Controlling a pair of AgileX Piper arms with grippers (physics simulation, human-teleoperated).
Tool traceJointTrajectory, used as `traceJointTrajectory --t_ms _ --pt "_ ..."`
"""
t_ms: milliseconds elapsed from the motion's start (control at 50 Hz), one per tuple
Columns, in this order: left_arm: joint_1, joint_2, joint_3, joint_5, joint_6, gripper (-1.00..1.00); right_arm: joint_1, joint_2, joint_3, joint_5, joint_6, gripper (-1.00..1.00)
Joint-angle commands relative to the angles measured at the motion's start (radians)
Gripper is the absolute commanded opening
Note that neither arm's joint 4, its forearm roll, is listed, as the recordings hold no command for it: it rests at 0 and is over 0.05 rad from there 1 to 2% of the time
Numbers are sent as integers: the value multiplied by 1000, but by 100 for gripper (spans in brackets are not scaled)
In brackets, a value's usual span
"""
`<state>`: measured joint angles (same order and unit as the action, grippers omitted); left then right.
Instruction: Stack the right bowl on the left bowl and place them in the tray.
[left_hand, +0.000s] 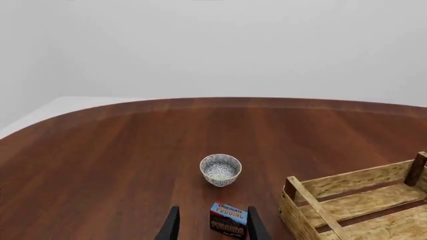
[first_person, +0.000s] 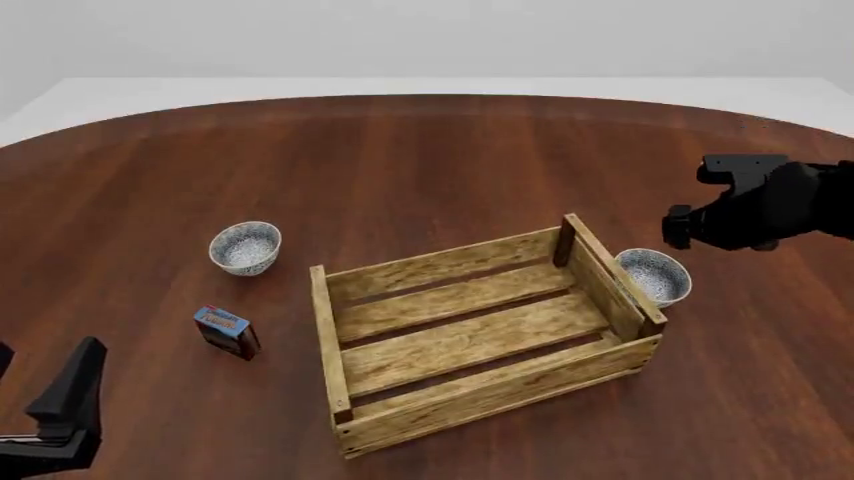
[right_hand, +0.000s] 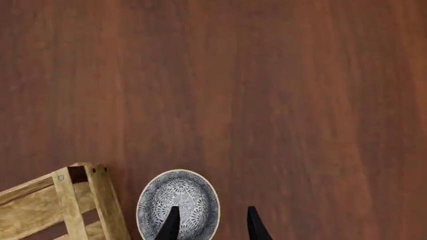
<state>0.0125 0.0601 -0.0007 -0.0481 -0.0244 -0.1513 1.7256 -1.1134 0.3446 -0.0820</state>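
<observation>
The left bowl (first_person: 246, 247), white with a blue-grey lacy pattern, stands upright on the table left of the tray (first_person: 461, 262); it also shows in the left wrist view (left_hand: 220, 169). The right bowl (first_person: 653, 276) stands just outside the tray's right end. My right gripper (right_hand: 212, 225) is open above the right bowl (right_hand: 177, 202), with one finger over its inside and the other outside its rim. In the front view my right gripper (first_person: 694, 225) hangs over that bowl. My left gripper (first_person: 60, 410) is open and empty at the near left, well short of the left bowl.
A small blue pudding box (first_person: 224, 331) stands between the left gripper and the left bowl; in the left wrist view the box (left_hand: 228, 220) shows between the fingers. The wooden tray (left_hand: 313, 212) fills the table's middle. The table's rounded far edge runs along the back.
</observation>
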Motion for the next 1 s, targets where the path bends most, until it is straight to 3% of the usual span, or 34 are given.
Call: traceJointTrajectory --t_ms 20,400,420,640,1000 --pt "4 -21 1 15 -1 100 -10 137 -10 -64 21 100" --pt "6 -23 1 13 -5 100 -33 323 29 -187 17 100" --pt "6 -23 1 13 -5 100 -47 326 32 -190 -1 -100" --pt "6 -24 1 14 -5 100 -22 265 64 -184 13 -100" --pt "7 -38 1 25 -5 100 4 44 103 -127 17 -100"
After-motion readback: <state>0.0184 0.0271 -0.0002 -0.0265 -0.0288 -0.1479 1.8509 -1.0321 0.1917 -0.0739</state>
